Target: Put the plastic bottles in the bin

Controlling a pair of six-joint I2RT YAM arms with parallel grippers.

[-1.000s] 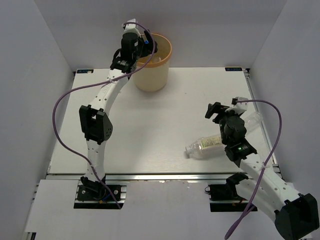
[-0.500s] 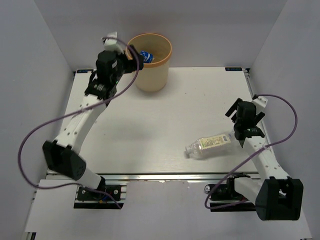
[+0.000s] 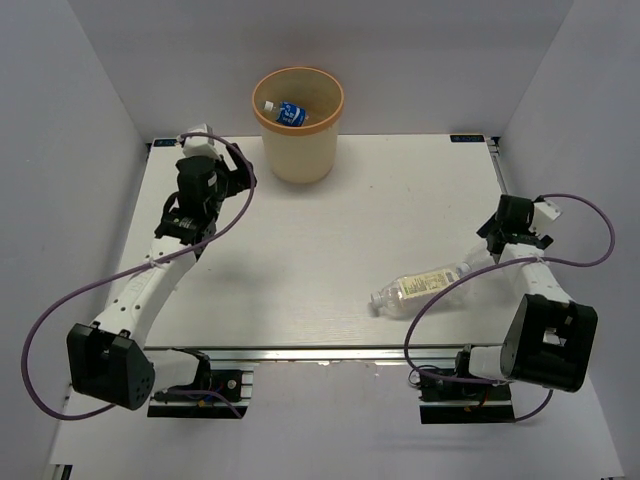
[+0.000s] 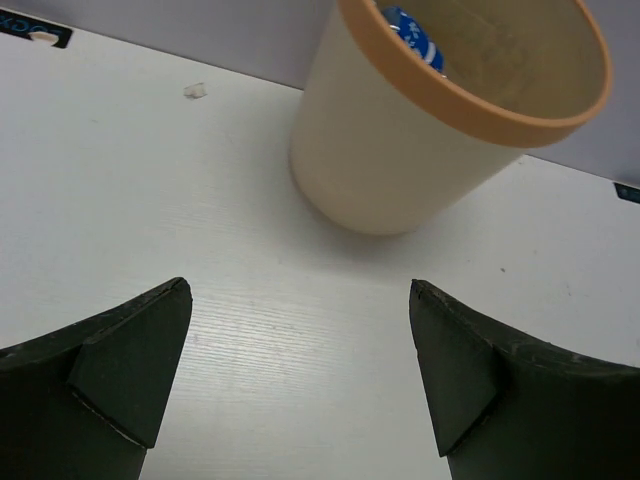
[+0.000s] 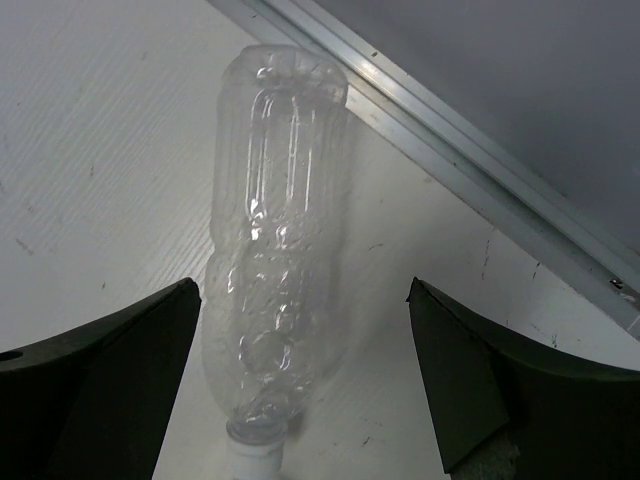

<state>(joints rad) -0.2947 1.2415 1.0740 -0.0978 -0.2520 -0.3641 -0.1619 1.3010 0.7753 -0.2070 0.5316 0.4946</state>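
The beige bin (image 3: 300, 150) stands at the back of the table, and a blue-labelled bottle (image 3: 285, 112) lies inside it. The bin (image 4: 400, 150) also fills the top of the left wrist view. My left gripper (image 3: 238, 178) is open and empty, left of the bin and apart from it (image 4: 300, 290). A larger clear bottle with a pale label (image 3: 420, 288) lies on its side at the front right. My right gripper (image 3: 512, 236) is open over a plain clear bottle (image 5: 280, 250) that lies between its fingers (image 5: 303, 285), cap towards the camera. The other bottles are in view.
The table's right edge rail (image 5: 480, 170) runs just beyond the clear bottle. White walls enclose the table on three sides. Purple cables loop beside both arms.
My left gripper has pulled back from over the bin to the left, leaving the blue-labelled bottle inside. My right gripper has moved right, to the clear bottle by the table edge.
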